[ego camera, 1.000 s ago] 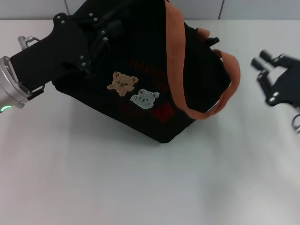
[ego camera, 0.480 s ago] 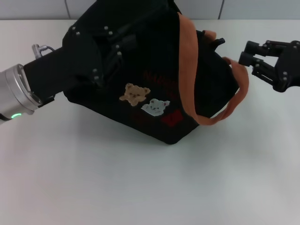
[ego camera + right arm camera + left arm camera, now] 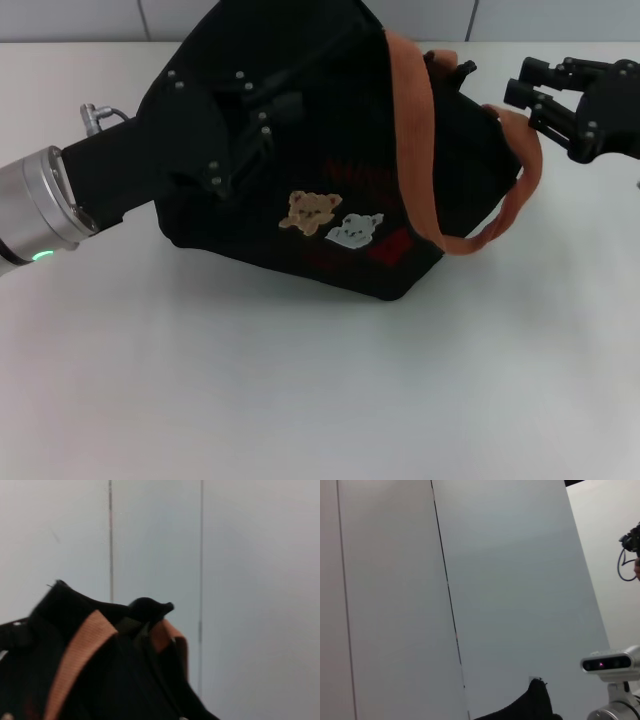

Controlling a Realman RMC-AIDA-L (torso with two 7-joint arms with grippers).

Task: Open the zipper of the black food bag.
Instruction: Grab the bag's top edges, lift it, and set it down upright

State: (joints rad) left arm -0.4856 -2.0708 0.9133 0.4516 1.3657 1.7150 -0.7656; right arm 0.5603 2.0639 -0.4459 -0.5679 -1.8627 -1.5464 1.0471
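Zipper unopened as far as visible. Left pincer (image 3: 235,135) against bag (image 3: 330,150), fingers' state unclear. Right pincer (image 3: 530,90) spread, just beside strap (image 3: 415,180).

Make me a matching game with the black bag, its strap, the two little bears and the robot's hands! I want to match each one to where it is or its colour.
Things:
1. boxy black fabric food bag
2. strap handle
3. bear patches
4. left gripper
5. right gripper

Matches:
a. orange-brown
b. open, beside the bag's right end
c. tan and white
d. pressed against the bag's left side
e. sitting on the white table

Pairs: 1-e, 2-a, 3-c, 4-d, 5-b
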